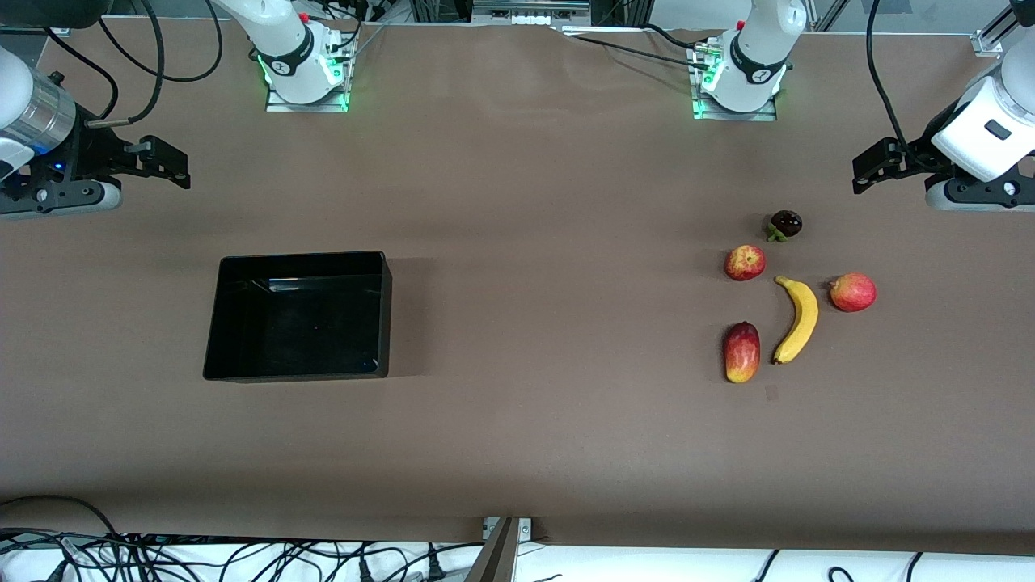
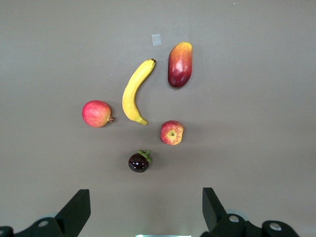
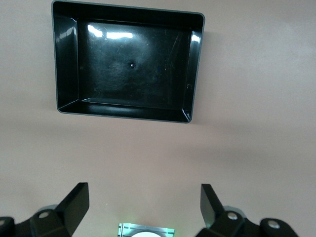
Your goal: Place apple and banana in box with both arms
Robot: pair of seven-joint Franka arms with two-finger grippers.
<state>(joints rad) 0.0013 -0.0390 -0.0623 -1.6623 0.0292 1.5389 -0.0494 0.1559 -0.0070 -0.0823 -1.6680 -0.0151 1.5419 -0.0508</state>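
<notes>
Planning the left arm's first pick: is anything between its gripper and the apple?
Yes. The small dark purple fruit lies on the table between the open left gripper and the apple, apart from the apple. The banana lies nearer the front camera, out of that line.

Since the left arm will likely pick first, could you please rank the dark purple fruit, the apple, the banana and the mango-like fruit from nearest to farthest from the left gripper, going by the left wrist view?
1. Dark purple fruit: closest to the open left gripper.
2. Apple: beside the banana's near tip.
3. Banana: mid-cluster.
4. Mango-like fruit: farthest, toward the front camera.
</notes>
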